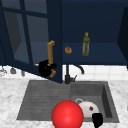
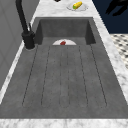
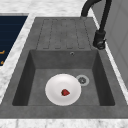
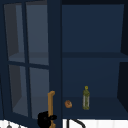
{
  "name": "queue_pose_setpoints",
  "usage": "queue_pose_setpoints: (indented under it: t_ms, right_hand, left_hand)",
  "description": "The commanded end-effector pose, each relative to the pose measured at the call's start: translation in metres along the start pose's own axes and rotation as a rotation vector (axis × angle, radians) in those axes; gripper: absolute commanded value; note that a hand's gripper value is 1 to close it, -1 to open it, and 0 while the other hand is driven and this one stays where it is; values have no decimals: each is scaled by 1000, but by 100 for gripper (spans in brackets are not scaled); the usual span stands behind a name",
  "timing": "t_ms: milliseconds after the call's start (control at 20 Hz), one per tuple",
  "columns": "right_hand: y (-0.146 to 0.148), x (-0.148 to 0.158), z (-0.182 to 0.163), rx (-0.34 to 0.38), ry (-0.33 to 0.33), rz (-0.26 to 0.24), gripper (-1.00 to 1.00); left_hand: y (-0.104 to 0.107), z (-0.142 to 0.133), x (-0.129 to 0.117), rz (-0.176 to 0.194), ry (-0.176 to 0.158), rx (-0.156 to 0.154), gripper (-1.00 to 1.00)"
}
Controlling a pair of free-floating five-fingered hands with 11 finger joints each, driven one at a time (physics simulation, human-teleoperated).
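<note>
Dark blue wall cabinet (image 1: 92, 15) hangs above a grey sink (image 1: 30, 100) set in a speckled white counter (image 1: 10, 97), its glass-paned door (image 1: 27, 37) swung open toward the camera. At the door's lower edge the left hand (image 1: 45, 68) has its fingers curled round the lower part of the wooden handle (image 1: 51, 53); the upper view shows the same grip, the left hand (image 4: 45, 118) closed on the handle (image 4: 51, 105) near its bottom end. The handle runs up from the hand toward 12 o'clock.

From that hand, at about 2 o'clock on the cabinet's bottom shelf, lies a small brown round pastry (image 1: 68, 50), and farther on at 3 o'clock from the pastry stands an upright olive-green bottle (image 1: 86, 45), well apart from it. Just at 4 o'clock from the hand rises the black faucet (image 1: 71, 73) behind the sink.

Down at the front rim of the sink the right hand (image 1: 97, 120) hangs idle; whether its fingers are spread or curled cannot be told. At its 10 o'clock a white plate (image 1: 87, 110) lies in the basin, carrying a small red piece of food (image 1: 91, 108); the right side view shows the plate (image 3: 56, 92) beside the drain (image 3: 82, 80). A large red ball (image 1: 67, 115) sits at 9 o'clock from the right hand.
</note>
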Motion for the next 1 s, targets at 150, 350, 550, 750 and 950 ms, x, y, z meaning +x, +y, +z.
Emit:
queue_pose_setpoints:
  t_ms: [150,350,550,750,950]
  right_hand:
    - [0,0,0,0,0,0,0]
    - [0,0,0,0,0,0,0]
    - [0,0,0,0,0,0,0]
    - [0,0,0,0,0,0,0]
    - [0,0,0,0,0,0,0]
  left_hand:
    - [36,28,-18,24,2,-11,100]
    - [52,32,-16,56,-8,-14,100]
    - [70,36,-14,90,-18,-18,100]
    - [88,39,-13,124,-29,-24,100]
    - [107,42,-12,160,-37,-28,100]
